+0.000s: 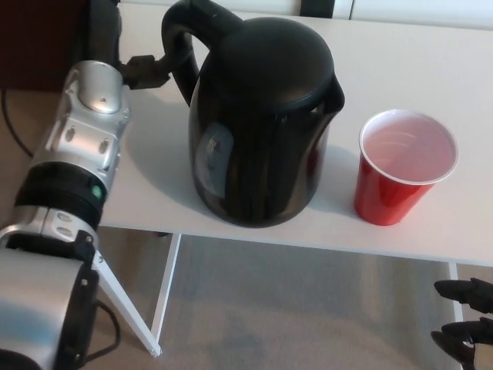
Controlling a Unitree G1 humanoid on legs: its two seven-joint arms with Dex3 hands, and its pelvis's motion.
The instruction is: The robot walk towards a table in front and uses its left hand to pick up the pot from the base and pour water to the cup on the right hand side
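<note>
White desk (431, 62) fills the upper part of the head view; beige floor shows below its front edge. Left arm (73, 154), silver with black joints, enters from the lower left corner and runs up along the left edge of the desk. Pot (262, 123), black and upright, stands on the desk near the front edge, handle turned toward the back left. No base is visible under it. Cup (402, 166), red with a white rim, stands upright just right of the pot, apart from it, near the front edge. Left hand (123, 58) is at the back left corner; one finger (146, 69) reaches to the handle, with no closed grasp visible. Right hand (464, 324) hangs below the desk at the lower right corner; its fingers are open and empty.
</note>
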